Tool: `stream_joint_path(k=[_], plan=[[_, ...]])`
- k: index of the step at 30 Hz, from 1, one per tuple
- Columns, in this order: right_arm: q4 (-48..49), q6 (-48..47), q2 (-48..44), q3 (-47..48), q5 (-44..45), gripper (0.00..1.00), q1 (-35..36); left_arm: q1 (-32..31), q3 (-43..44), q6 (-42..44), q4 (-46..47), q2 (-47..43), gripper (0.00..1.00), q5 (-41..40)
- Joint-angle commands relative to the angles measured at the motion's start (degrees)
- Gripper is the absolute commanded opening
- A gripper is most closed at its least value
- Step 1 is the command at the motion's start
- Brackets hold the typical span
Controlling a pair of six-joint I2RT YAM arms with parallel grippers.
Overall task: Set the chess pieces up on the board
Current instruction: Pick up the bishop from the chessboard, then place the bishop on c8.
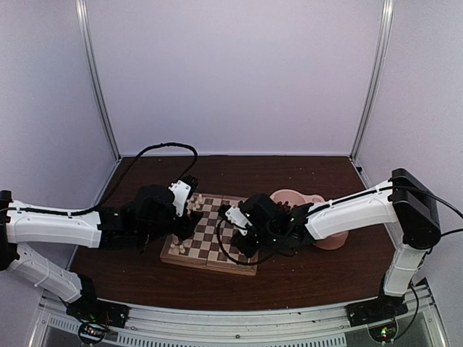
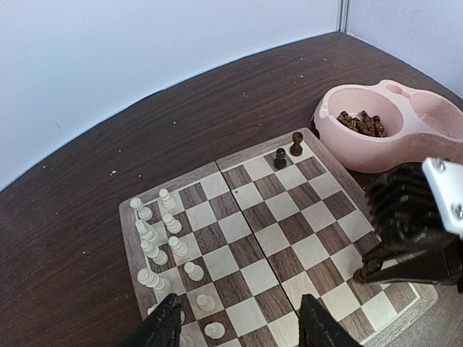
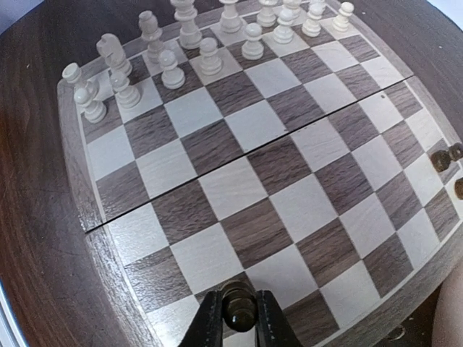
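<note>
The board (image 1: 210,263) lies between my two arms. Cream chess pieces (image 2: 155,242) stand in two rows along its left side, and they show at the far edge (image 3: 210,43) in the right wrist view. Two dark brown pieces (image 2: 288,152) stand at the far right corner. My right gripper (image 3: 239,318) is shut on a dark brown piece (image 3: 239,307), low over the near right squares. From the left wrist view that gripper (image 2: 412,238) sits over the board's right edge. My left gripper (image 2: 239,329) hangs open above the near middle of the board, holding nothing.
A pink double bowl (image 2: 391,155) stands just off the board's far right corner, and one of its cups holds several dark brown pieces (image 2: 362,123). Dark tabletop (image 2: 87,217) surrounds the board. White walls close in behind and at both sides.
</note>
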Motion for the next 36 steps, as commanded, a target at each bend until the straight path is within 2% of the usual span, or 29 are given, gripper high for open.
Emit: stream_joint_path(k=[1,7,13,18,23,36], plan=[[1.1,1.6,-3.9,-1.1,4.3,0.13,-2.5,0.2,1.8,0.6,0.9,-0.1,0.56,0.6],[0.8,3.5,-4.0,-0.6,11.0,0.12,-5.5,0.2,2.3,-0.8,0.4,0.7,0.56,2.5],[1.6,6.0,-1.8,2.3,13.8,0.11,-8.5,0.2,2.3,-1.7,1.1,1.4,0.56,4.5],[6.3,6.5,1.6,2.4,10.5,0.11,-10.1,0.1,1.8,-1.5,1.3,1.4,0.56,4.5],[4.3,5.1,3.9,4.6,8.5,0.09,-10.1,0.2,2.3,-1.9,0.4,0.7,0.56,6.3],[0.0,5.2,4.6,5.9,6.6,0.10,-10.1,0.2,1.9,-0.9,0.3,0.1,0.56,2.9]])
